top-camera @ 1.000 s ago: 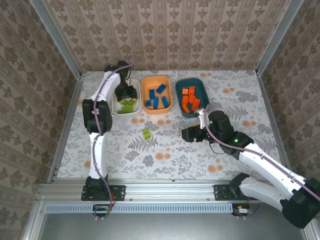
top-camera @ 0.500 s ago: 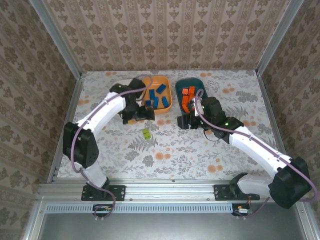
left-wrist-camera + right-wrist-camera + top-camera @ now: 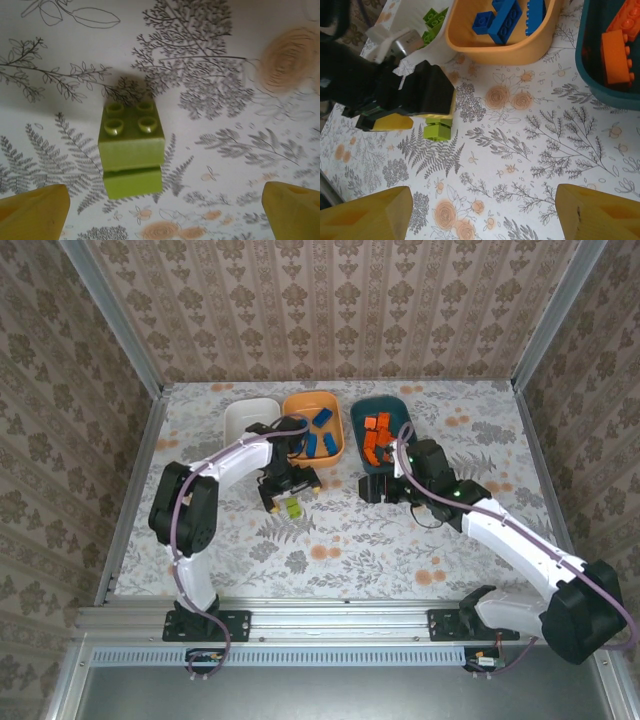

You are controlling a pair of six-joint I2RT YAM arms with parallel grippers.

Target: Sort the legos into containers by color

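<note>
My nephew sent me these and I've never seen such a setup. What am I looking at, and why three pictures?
These are two robot arms, a left arm and a right arm, bolted at a table's near edge. One picture looks down from above. The other two come from wrist cameras, with yellow fingertips at the bottom corners. There are three bowls: a white bowl with green bricks, an orange bowl with blue bricks, and a teal bowl with orange bricks. The left gripper hangs open over two loose green bricks stuck together. The right gripper is open too. Neither holds anything.
</note>
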